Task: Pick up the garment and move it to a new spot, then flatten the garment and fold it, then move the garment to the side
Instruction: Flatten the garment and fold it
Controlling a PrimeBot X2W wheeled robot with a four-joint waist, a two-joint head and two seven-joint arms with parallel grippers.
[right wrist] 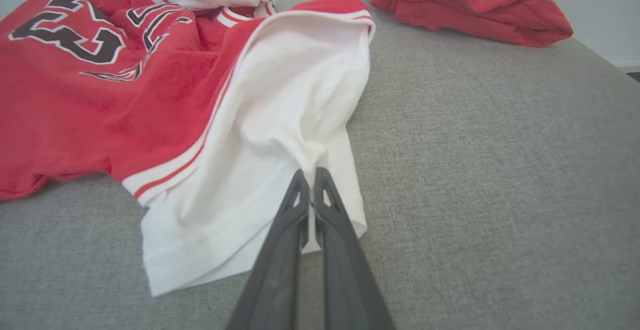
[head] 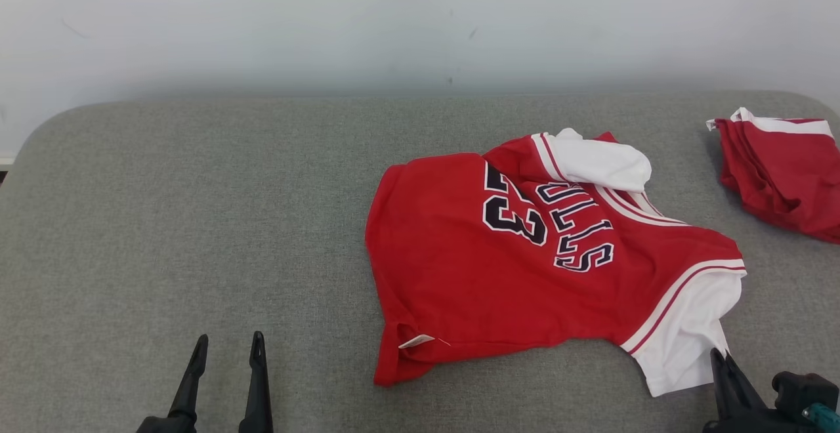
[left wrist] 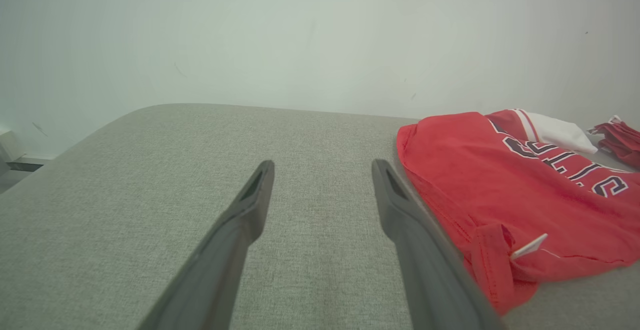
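Lying rumpled on the right half of the grey padded table (head: 197,223), the red jersey (head: 499,275) sits turned sideways, its number and lettering running across the chest. Its nearer white sleeve (right wrist: 280,120) is drawn up into a ridge because the right gripper (right wrist: 311,180) has its two dark fingers pressed together on a pinch of that cloth near the cuff. I take this as a brief tug at the garment, the sleeve being the part closest to that arm. The farther white sleeve (head: 600,161) is flopped over the shoulder, and a small white tag (head: 417,341) sticks out at the hem corner, so the shirt is far from flat. The left gripper (head: 229,341) hangs low over bare table, well apart to the left of the hem, with its fingers spread wide and holding nothing. It looks parked, waiting for a second corner. Off at the far right edge lies another red garment (head: 781,177), apart from the jersey, probably put there out of the way. By my count there is one jersey being worked, two white sleeves, one tag, one other red bundle and two grippers, one clamped and one gaping.
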